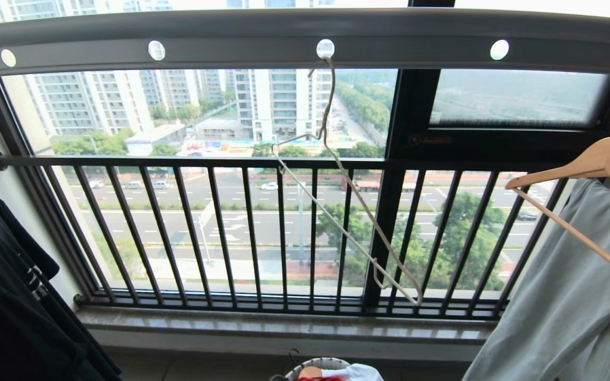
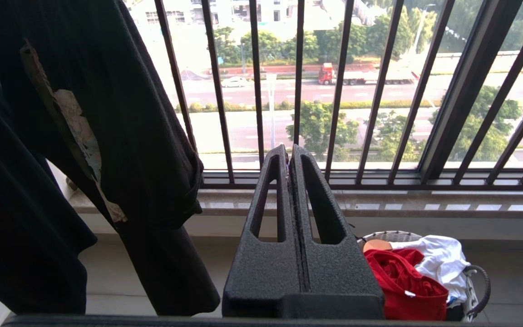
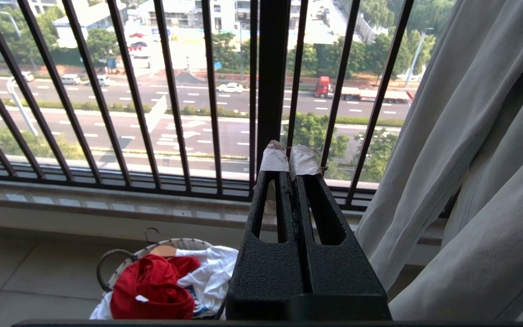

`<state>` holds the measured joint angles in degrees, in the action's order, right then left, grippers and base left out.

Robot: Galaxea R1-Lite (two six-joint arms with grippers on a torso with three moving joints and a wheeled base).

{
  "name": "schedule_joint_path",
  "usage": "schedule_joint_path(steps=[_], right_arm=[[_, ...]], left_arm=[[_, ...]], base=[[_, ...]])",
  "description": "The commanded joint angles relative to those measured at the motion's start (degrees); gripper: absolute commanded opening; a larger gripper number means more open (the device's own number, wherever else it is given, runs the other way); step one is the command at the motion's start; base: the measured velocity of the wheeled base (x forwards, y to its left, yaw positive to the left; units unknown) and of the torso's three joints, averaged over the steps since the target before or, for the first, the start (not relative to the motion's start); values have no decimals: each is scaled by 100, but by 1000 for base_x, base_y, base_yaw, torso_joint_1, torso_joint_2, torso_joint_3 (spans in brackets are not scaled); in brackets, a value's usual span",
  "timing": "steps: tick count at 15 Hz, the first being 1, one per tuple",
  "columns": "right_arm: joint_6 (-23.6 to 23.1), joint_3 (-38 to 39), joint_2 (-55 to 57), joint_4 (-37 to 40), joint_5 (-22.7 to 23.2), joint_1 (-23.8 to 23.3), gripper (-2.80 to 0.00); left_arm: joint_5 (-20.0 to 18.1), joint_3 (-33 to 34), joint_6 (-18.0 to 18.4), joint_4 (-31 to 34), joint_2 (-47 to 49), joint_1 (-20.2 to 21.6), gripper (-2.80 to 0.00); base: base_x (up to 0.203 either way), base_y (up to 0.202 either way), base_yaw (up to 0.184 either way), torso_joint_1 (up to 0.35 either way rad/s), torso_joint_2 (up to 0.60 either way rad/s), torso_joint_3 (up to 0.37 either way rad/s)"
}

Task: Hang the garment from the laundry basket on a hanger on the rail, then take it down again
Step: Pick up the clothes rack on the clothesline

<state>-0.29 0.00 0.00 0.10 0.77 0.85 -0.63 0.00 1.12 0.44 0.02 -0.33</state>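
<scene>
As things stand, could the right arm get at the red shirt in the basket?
Probably yes. The red shirt lies on top of the basket on the floor, uncovered, with a white cloth beside it. The right gripper is shut and empty above it, with nothing between; the grey garment hangs off to the side.

The left pincer (image 2: 290, 156) points toward the window, its two black fingers (image 2: 320, 227) pressed flat together with nothing between them. Just beside it the laundry basket (image 2: 477, 290) stands on the tiled floor (image 2: 515, 277) near the foot of the window sill (image 2: 425, 200), the garment (image 2: 402, 284) crumpled red inside against a white cloth (image 2: 443, 263). A black T-shirt (image 2: 120, 136) hangs on the other side, before the black railing (image 2: 379, 91).
</scene>
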Motion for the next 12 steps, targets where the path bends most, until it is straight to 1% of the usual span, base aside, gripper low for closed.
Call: schedule_joint_path(steps=[1, 12], right_arm=[[-6, 0, 9, -1, 2, 3, -280], [3, 0, 9, -1, 2, 3, -280]], left_arm=[[2, 0, 2, 0, -2, 5, -280], [2, 0, 2, 0, -2, 4, -280]], base=[[0, 0, 0, 0, 0, 0], [0, 0, 0, 0, 0, 0]])
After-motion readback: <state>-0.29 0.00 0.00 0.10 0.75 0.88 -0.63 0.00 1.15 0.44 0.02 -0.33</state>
